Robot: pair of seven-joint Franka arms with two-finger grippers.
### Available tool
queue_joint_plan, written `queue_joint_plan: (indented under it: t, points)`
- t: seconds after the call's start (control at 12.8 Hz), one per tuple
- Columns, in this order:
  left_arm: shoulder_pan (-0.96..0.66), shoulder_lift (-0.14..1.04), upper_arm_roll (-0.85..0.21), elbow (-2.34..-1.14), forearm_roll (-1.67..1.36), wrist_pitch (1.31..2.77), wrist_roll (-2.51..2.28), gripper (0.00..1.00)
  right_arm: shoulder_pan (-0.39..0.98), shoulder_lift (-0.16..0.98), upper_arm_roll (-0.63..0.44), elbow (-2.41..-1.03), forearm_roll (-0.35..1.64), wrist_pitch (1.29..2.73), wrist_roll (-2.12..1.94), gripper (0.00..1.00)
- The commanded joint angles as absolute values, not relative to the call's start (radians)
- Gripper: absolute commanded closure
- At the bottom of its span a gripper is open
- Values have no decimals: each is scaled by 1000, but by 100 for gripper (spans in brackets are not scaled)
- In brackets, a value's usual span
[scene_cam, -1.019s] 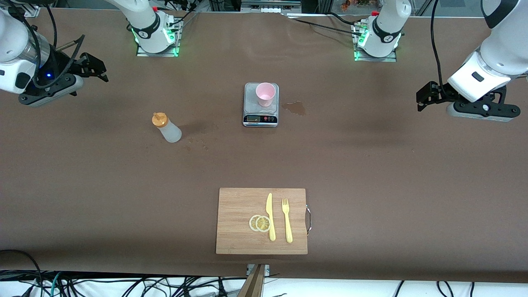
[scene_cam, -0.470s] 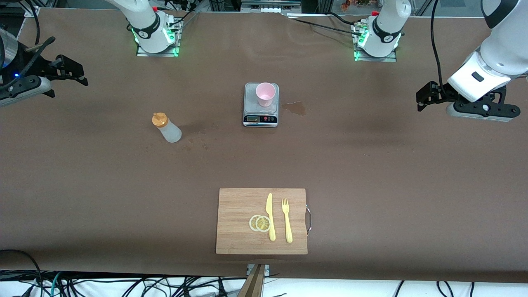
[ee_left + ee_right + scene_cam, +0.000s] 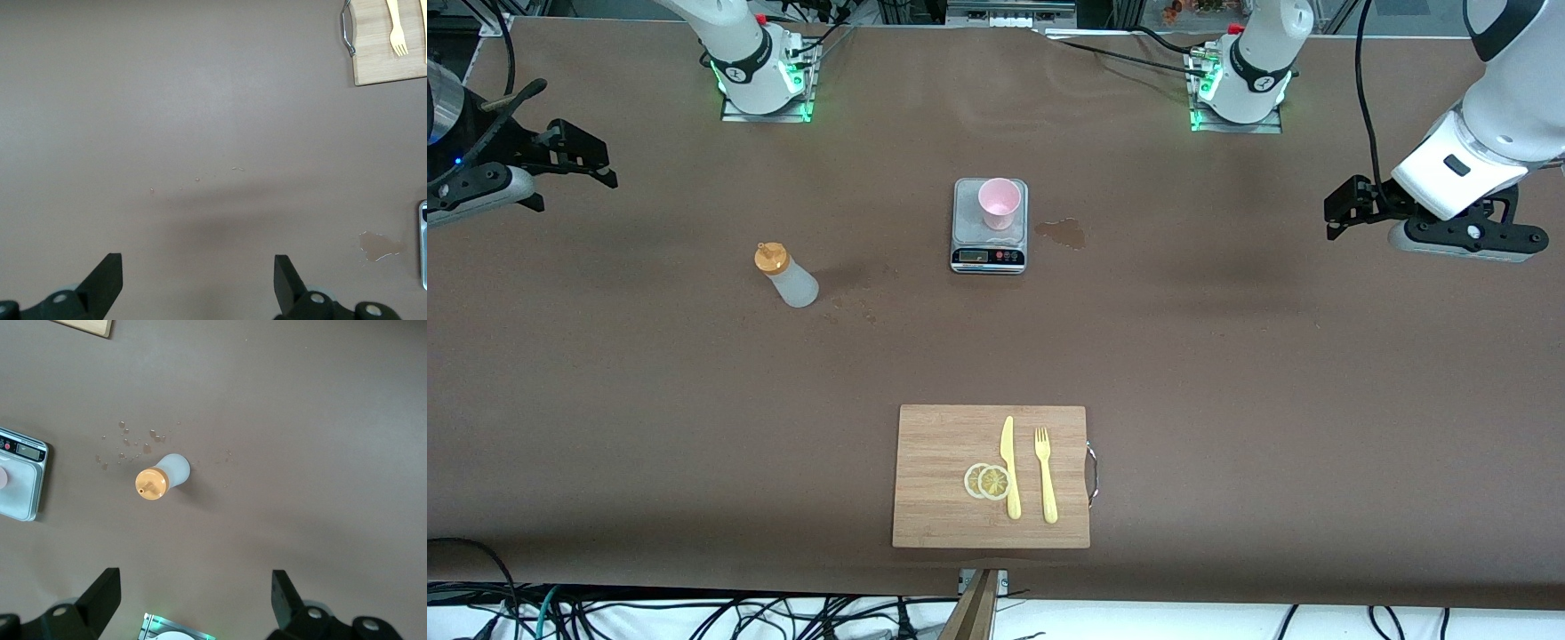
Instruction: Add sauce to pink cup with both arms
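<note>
The sauce bottle (image 3: 786, 276), whitish with an orange nozzle cap, stands on the table toward the right arm's end; it also shows in the right wrist view (image 3: 162, 478). The pink cup (image 3: 999, 204) stands on a grey kitchen scale (image 3: 988, 256) at the table's middle. My right gripper (image 3: 591, 156) is open and empty, up in the air at the right arm's end of the table. My left gripper (image 3: 1343, 206) is open and empty, up over bare table at the left arm's end. Both wrist views show the jaws wide apart with nothing between them.
A wooden cutting board (image 3: 943, 444) with a yellow knife (image 3: 1009, 467), a yellow fork (image 3: 1045, 474) and lemon slices (image 3: 987, 481) lies near the front edge. A small wet spill (image 3: 1062, 233) lies beside the scale. Droplets lie by the bottle.
My right gripper pulled away from the bottle toward the right arm's end of the table and rose, then held still. The left arm has not moved.
</note>
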State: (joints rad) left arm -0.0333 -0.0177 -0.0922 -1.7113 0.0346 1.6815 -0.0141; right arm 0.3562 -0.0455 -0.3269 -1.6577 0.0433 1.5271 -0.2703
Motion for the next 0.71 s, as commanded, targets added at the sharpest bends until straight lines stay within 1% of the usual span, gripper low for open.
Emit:
queue_joint_plan:
  t: [0.0,0.63]
  points:
    - [-34,-12,-91,-1690,23,1661,9,0,362,-41,-322,-1628,31,1522,-209,0]
    - [-34,0,-91,-1686,23,1661,8,0,365,-41,-322,-1611,25,1522,-164,0]
